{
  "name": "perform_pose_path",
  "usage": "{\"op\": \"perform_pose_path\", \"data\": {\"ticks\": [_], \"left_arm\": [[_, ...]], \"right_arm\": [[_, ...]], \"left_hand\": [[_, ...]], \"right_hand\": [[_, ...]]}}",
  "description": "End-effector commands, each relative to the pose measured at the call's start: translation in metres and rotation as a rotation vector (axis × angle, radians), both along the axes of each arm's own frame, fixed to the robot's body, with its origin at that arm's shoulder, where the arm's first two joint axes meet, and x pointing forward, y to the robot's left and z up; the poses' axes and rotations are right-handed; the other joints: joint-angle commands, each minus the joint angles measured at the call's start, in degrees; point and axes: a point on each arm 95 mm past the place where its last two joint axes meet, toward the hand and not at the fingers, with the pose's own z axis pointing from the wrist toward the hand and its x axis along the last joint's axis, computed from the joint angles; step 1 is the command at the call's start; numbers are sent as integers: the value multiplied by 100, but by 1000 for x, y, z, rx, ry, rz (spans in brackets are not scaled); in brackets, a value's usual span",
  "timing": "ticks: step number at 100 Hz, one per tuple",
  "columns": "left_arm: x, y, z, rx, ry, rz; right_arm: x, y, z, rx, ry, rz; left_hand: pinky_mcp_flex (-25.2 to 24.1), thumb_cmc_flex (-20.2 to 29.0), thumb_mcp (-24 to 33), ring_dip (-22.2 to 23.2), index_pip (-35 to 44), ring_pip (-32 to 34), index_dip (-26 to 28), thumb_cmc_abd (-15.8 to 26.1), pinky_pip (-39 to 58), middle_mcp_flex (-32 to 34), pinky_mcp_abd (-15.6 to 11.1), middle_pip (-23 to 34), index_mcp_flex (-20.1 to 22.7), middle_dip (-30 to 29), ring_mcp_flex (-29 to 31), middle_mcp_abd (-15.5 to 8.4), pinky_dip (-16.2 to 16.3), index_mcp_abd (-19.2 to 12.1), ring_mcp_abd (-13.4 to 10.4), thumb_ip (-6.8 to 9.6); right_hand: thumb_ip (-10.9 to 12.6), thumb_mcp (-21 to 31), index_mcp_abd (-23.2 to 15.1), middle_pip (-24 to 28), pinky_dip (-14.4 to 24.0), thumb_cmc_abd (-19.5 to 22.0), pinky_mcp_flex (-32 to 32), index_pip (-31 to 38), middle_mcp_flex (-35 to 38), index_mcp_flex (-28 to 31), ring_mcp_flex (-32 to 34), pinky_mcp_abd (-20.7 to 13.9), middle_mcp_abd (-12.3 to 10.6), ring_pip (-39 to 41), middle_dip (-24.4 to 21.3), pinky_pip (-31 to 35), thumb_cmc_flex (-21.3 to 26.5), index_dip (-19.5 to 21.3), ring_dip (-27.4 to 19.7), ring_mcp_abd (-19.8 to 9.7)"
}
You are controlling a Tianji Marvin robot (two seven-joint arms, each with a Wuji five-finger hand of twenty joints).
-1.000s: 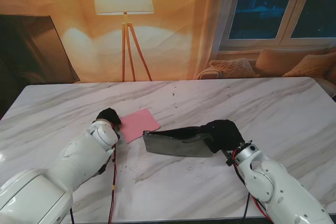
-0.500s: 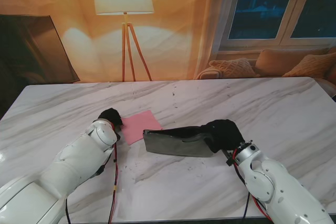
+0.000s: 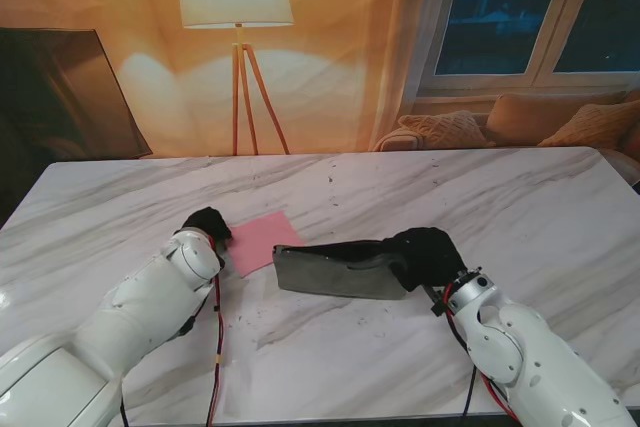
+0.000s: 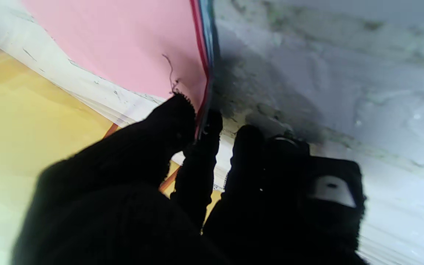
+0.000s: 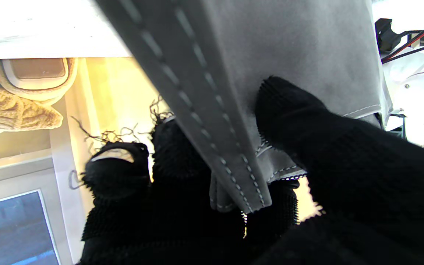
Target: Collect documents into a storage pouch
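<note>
A pink document [image 3: 262, 240] lies on the marble table [image 3: 520, 197], left of centre. My left hand [image 3: 205, 223], in a black glove, is at its left edge. In the left wrist view the left hand [image 4: 197, 191] has thumb and a finger pinched on the edge of the pink document [image 4: 123, 48], which shows red and blue layers. A dark grey pouch [image 3: 340, 269] is held just off the table to the right of the document, its mouth facing it. My right hand [image 3: 425, 255] is shut on the pouch's right end; the right hand [image 5: 182, 221] has its thumb pressed on the stitched pouch [image 5: 289, 55].
A floor lamp [image 3: 235, 7] and a curtain stand behind the table's far edge. A sofa with cushions [image 3: 560, 122] is at the far right under a window. A dark panel [image 3: 60, 87] leans at the far left. Red and black cables [image 3: 216, 347] hang along my left arm.
My left forearm has swung slightly outward, and the pink document lies about where it was. The right hand and pouch have stayed put.
</note>
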Motion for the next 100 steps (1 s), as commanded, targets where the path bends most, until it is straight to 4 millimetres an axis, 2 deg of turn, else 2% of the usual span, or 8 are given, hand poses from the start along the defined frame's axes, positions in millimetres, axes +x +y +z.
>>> {"op": "perform_pose_path", "data": {"ticks": [1, 20, 32, 45, 55, 64, 78, 100], "left_arm": [[0, -5, -1, -11, 20, -6], [3, -11, -1, -27, 6, 14], [4, -16, 0, -42, 1, 26], [5, -19, -1, -42, 10, 29], [4, -21, -2, -42, 22, 30], [4, -22, -2, -49, 34, 25], [3, -23, -2, -51, 43, 26], [3, -24, -2, -56, 48, 30]], "right_arm": [[0, 0, -1, -12, 9, 0], [-1, 0, -1, -10, 10, 0], [-1, 0, -1, -9, 9, -1], [0, 0, -1, -7, 7, -2], [-1, 0, -1, -7, 6, -2], [-1, 0, -1, -6, 7, -2], [-1, 0, -1, -6, 7, -2], [-1, 0, -1, -6, 9, -2]], "left_hand": [[-64, -399, 158, 118, -528, 5, -156, 29, 308, -368, -540, -56, -206, -738, -211, 120, 182, 189, 854, 262], [-106, -806, -570, 149, -837, -21, -2, 385, 277, -390, -511, -66, -32, -977, -219, 178, 267, 303, 925, 187], [-5, -481, -769, 71, -265, -10, 285, 101, 307, -202, -435, -107, 50, -1142, -125, 204, 240, 226, 991, -123], [-9, -74, -828, -90, 387, -113, 169, -163, 238, 142, -291, -30, 196, -1284, -23, 202, 106, 139, 1061, -240], [-246, 169, -515, -338, 672, -417, 107, -282, -88, 353, -4, -37, 316, -1373, 9, 148, -21, 12, 1149, -277], [-761, 371, -220, -694, 881, -910, 78, -378, -643, 502, 306, -466, 340, -1071, -164, 129, -11, -128, 1169, -323], [-1237, 440, 123, -1052, 991, -1467, 120, -573, -1176, 564, 497, -761, 249, -1316, -344, 158, 129, -127, 1193, -297], [-1289, 478, 717, -1393, 1235, -1882, 370, -784, -1366, 861, 600, -1073, 10, -1607, -253, 296, 186, 43, 1259, -182]], "right_hand": [[-47, 27, -9, 70, -59, 297, -20, 649, 117, 493, 161, -74, 71, 131, 32, 284, 162, 230, 7, -372], [-48, 25, -7, 66, -60, 300, -22, 650, 110, 494, 161, -73, 71, 131, 30, 283, 161, 231, 7, -372], [-48, 24, -6, 68, -61, 301, -22, 649, 115, 493, 160, -73, 68, 130, 31, 283, 159, 230, 6, -372], [-47, 24, -2, 67, -61, 301, -22, 649, 111, 489, 158, -73, 72, 129, 31, 283, 161, 231, 5, -372], [-48, 22, -10, 70, -62, 302, -24, 649, 115, 489, 156, -73, 55, 126, 32, 282, 159, 232, 4, -371], [-48, 23, -9, 65, -64, 314, -32, 648, 104, 487, 147, -73, 63, 118, 31, 274, 152, 232, 1, -371], [-49, 22, -9, 67, -68, 317, -39, 647, 104, 486, 138, -74, 63, 106, 32, 266, 155, 233, -4, -370], [-49, 13, -7, 67, -71, 320, -45, 645, 103, 482, 132, -74, 68, 93, 32, 258, 159, 233, -9, -366]]}}
